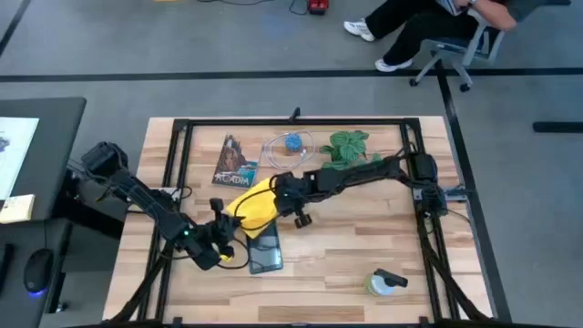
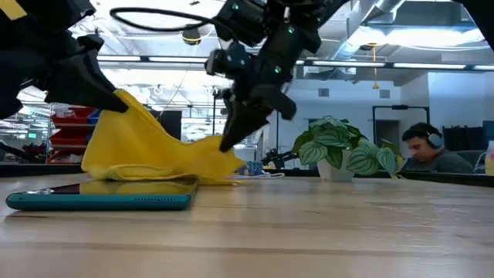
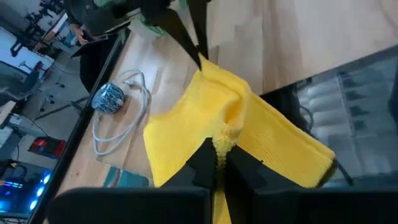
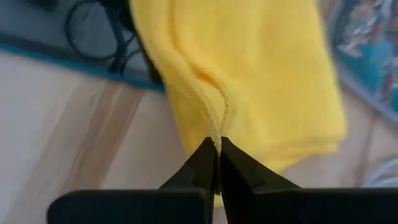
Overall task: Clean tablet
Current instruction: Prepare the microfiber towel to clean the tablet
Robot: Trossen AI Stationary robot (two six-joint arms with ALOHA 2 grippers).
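Observation:
The black tablet [image 1: 266,253] lies flat on the wooden table, its teal edge [image 2: 100,202] toward the near side. A yellow cloth [image 1: 255,205] hangs between both grippers above the tablet's far end; its lower fold [image 2: 139,179] rests on the screen. My left gripper [image 1: 230,217] is shut on the cloth's raised end at the tablet's left. My right gripper [image 1: 278,185] is shut on the cloth's other end, lower and farther back to the right. My left gripper pinches a bunched edge of the cloth [image 3: 221,138] between its two fingers. That end [image 2: 123,100] is held well above the tablet, and the cloth slopes down from it. My right gripper pinches the cloth's hemmed edge [image 4: 216,140] at its fingertips, slanting down from the far right. That end [image 2: 225,154] hangs just above the table.
A booklet reading ACADIA [image 1: 234,162], a white cable with a blue ball [image 1: 290,144] and a potted plant [image 1: 351,146] lie along the far side. A spray bottle [image 1: 387,282] lies at the near right. A person [image 2: 428,150] sits beyond the table.

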